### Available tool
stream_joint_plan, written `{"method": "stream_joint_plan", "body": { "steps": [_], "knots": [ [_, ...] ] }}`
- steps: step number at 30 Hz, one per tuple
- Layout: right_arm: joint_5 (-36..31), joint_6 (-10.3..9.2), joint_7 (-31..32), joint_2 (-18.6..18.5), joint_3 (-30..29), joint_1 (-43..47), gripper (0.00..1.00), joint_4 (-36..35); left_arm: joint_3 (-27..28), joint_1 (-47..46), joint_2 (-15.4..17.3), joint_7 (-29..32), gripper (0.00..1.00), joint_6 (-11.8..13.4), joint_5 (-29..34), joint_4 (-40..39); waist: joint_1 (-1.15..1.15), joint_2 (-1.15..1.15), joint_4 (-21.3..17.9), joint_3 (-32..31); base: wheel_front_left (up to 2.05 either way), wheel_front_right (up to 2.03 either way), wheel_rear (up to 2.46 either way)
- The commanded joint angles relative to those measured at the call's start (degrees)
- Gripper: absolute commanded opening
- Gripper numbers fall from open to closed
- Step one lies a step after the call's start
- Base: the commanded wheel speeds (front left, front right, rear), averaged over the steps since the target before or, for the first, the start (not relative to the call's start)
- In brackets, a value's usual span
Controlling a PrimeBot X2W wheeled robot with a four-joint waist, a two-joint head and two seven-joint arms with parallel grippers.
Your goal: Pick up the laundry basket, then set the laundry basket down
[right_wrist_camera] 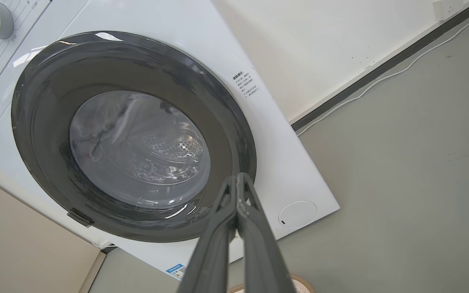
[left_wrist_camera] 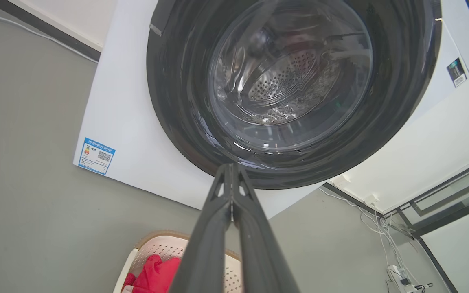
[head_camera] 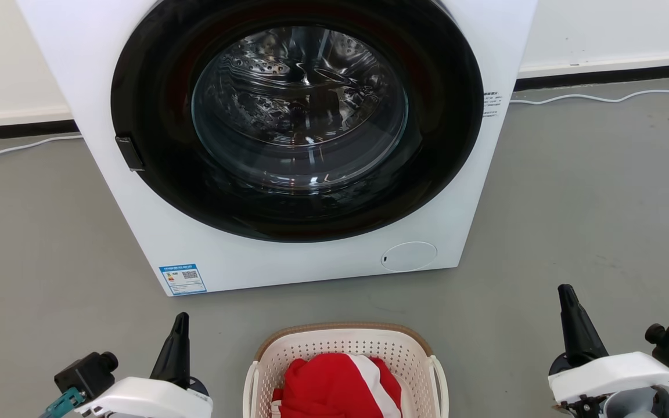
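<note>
At bottom centre, laundry basket rests on floor between left gripper and right gripper, both pinched closed, empty; fits pre-lift or set-down done.

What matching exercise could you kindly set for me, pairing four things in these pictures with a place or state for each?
Things
1. laundry basket
2. red garment
3. left tool
4. washing machine door

Places or states
A. two dark fingers pressed together, holding nothing
B. lying inside the basket
C. round, dark-rimmed, closed
D. standing on the grey floor

Right pairs: 1-D, 2-B, 3-A, 4-C
</note>
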Motion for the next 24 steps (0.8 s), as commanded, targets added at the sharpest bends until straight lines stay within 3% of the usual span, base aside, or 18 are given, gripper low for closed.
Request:
{"method": "stream_joint_plan", "body": {
  "steps": [1,24],
  "knots": [
    [1.6,0.21,0.4,-0.2,-0.5,-2.1,0.00,-1.7,1.0,-2.4,0.4,0.2,0.00,-0.1,-1.6,-1.9,-0.01,0.00,0.1,0.0,0.00,0.00,0.00],
    [14.2,0.26,4.3,1.2,-2.4,-2.2,0.00,-2.1,2.4,-2.8,0.5,4.1,0.00,-0.2,-14.9,-2.5,-0.01,0.00,1.0,0.1,0.00,0.00,0.00]
  ]
}}
